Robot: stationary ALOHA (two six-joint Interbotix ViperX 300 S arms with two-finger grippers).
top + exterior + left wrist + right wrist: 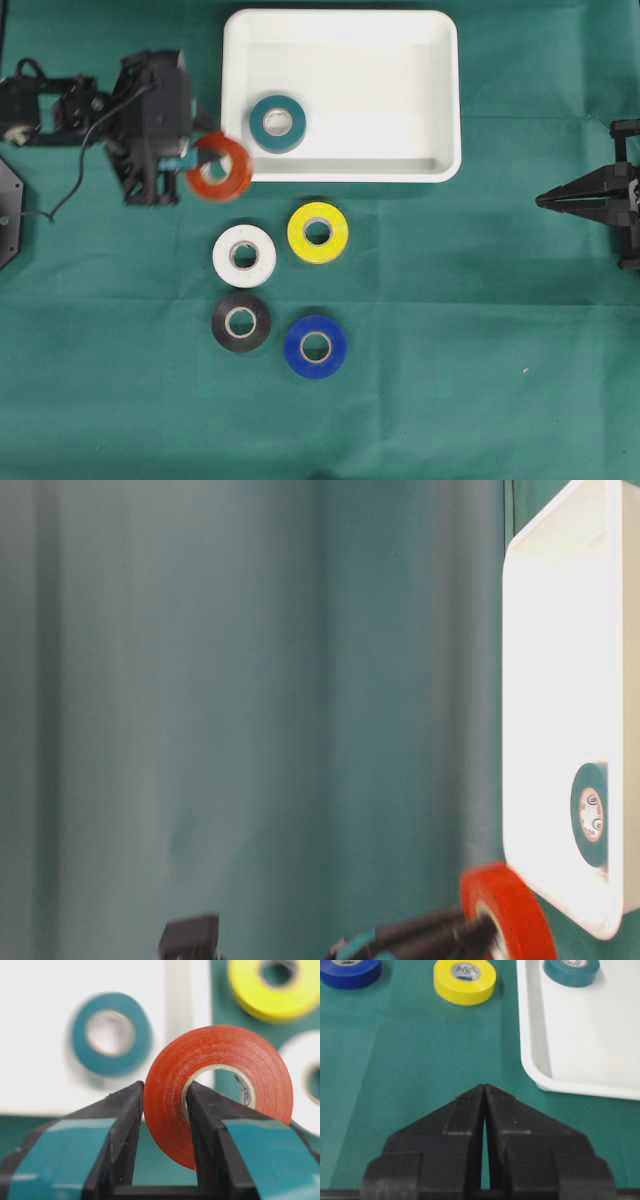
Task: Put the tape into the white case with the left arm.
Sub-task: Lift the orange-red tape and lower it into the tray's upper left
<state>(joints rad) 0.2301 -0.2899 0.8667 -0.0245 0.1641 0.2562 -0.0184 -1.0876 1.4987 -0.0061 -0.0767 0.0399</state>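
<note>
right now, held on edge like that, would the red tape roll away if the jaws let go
Probably: the red tape roll is round and stands on edge, one jaw through its core. It looks stiff, so it should not sag. Dropped outside the white case, it might wander on the green cloth.

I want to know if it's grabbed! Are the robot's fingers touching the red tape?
Touching. The left wrist view shows the left gripper pinching the red tape: one of the fingers presses its outside, the other sits inside its hole.

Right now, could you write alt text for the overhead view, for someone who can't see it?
A black robot's left hand holds a red tape roll at the lower left corner of a white case that contains a teal roll. Yellow, white, black and blue rolls lie on the green cloth below.
</note>
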